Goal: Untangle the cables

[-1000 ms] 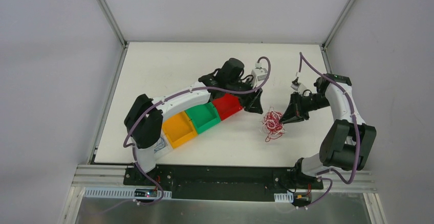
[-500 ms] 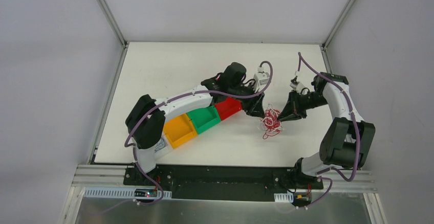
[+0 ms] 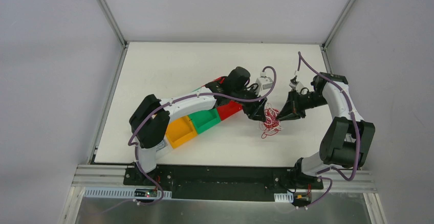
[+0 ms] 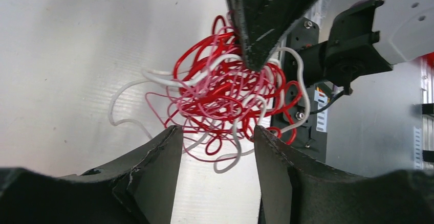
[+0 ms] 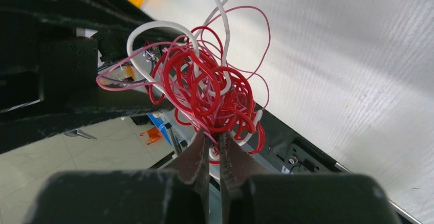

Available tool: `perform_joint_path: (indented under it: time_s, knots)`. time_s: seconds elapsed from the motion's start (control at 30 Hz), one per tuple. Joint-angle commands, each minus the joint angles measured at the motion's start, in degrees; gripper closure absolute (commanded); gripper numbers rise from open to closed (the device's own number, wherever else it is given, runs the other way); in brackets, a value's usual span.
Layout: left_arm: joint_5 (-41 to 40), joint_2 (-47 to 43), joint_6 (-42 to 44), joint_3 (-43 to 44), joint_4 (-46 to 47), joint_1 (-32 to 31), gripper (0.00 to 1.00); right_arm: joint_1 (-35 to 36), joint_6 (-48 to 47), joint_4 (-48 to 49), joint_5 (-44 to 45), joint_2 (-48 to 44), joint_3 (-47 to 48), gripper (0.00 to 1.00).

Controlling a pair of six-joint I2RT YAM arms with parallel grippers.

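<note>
Had left arm (image 3: 189, 101) and right arm (image 3: 342, 101) bent in toward each other, left gripper (image 4: 216, 130) half spread, right gripper (image 5: 211, 136) pinched tight.

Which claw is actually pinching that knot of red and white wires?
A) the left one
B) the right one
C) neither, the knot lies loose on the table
B: the right claw has its fingers closed on strands at the edge of the wires, while the left claw stands open, its fingers spread apart next to the knot.
</note>
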Motion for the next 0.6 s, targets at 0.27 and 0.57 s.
perform_joint_path:
  time_s: [0.27,0.57]
  knots:
    - [-0.6,-1.0,4.6,0.2,-0.8,-0.4,0.95,0.2,-4.8,-5.2,-3.0,-0.4,2.8,1.00]
    - [0.2,-12.1,34.8,-13.4,-10.7,-0.5,1.00,-6.7,-8.5,-8.8,-2.8,2.6,10.4,1.00]
